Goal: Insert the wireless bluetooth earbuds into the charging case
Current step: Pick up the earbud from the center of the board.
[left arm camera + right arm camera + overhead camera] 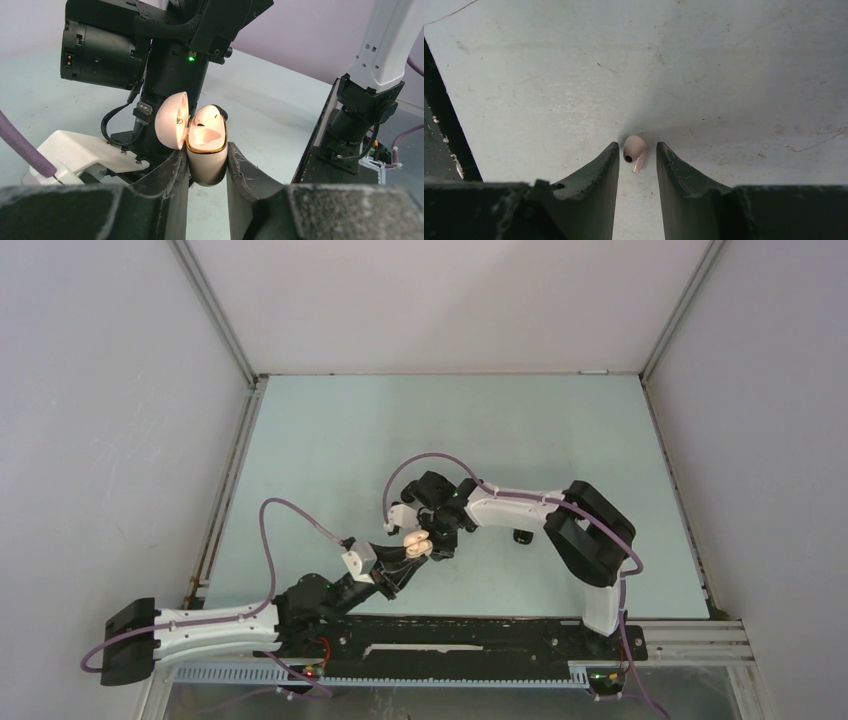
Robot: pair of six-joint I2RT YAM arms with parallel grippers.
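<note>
The left gripper (207,151) is clamped; the right gripper (637,146) points down, slightly parted.

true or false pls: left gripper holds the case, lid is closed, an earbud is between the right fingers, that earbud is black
1. The left gripper is clamped on the cream charging case. True.
2. The case's lid is closed. False: it stands swung open to one side.
3. An earbud sits between the fingertips of the right gripper. True, though the right wrist view does not show whether the fingers are actually pinching it.
4. That earbud is black. False: it is pinkish cream, like the case.
</note>
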